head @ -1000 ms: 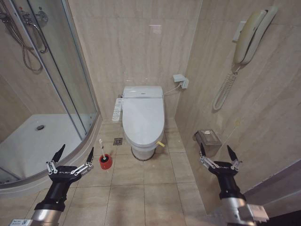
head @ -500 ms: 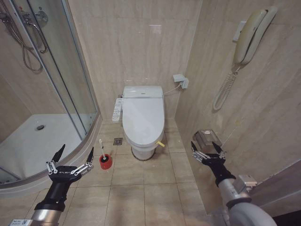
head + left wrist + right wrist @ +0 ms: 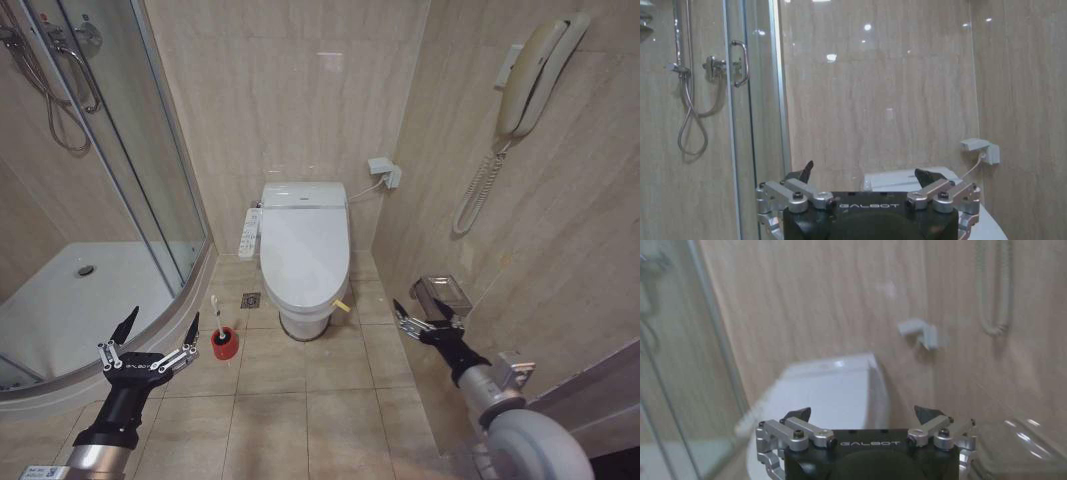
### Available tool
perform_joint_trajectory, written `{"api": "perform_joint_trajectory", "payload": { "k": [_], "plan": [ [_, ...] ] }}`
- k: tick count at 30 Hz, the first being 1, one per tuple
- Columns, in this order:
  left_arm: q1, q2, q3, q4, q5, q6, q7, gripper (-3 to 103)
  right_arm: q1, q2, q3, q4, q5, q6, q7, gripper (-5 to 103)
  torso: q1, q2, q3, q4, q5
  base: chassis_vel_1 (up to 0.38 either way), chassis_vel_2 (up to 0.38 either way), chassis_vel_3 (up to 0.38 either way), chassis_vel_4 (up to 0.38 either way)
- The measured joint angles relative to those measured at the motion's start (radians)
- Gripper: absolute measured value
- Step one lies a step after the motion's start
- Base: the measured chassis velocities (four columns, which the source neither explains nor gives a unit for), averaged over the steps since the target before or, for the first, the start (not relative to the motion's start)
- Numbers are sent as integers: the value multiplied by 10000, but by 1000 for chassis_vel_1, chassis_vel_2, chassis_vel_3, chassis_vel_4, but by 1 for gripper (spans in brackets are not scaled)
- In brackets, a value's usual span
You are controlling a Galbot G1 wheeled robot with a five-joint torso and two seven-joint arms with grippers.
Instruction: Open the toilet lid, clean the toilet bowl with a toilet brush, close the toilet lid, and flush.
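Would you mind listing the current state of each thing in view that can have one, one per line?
toilet lid: closed, down over the bowl.
toilet brush: standing upright in its red holder on the floor.
left gripper: open, holding nothing, low beside the shower.
right gripper: open, holding nothing, right of the toilet.
shower door: open.
wall phone: handset hung on its cradle.

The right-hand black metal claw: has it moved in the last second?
Yes. The right gripper has swung left, toward the closed glossy white toilet lid, and now overlaps the steel wall holder.
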Motion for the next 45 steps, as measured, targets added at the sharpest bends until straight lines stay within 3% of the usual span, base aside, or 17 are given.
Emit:
{"api": "perform_joint_trajectory", "payload": {
  "k": [8,14,35,45],
  "plan": [
    [0,0,-1,0,0,0,0,100,176,392,-815,-1149,-872,1719,-368,100,0,0,0,0,4,0,0,0,0],
    [0,0,0,0,0,0,0,100,447,563,-1210,-2123,-1598,2343,-575,100,0,1,0,1,0,0,0,0,0],
    [0,0,0,0,0,0,0,100,905,1076,-1527,-2865,-1712,2634,-586,100,1,0,0,1,0,-49,49,55,-57],
    [0,0,0,-1,0,0,0,100,945,1794,-1629,-3081,-1792,2770,-427,100,0,0,0,0,1,-60,64,66,-69]
  ]
}}
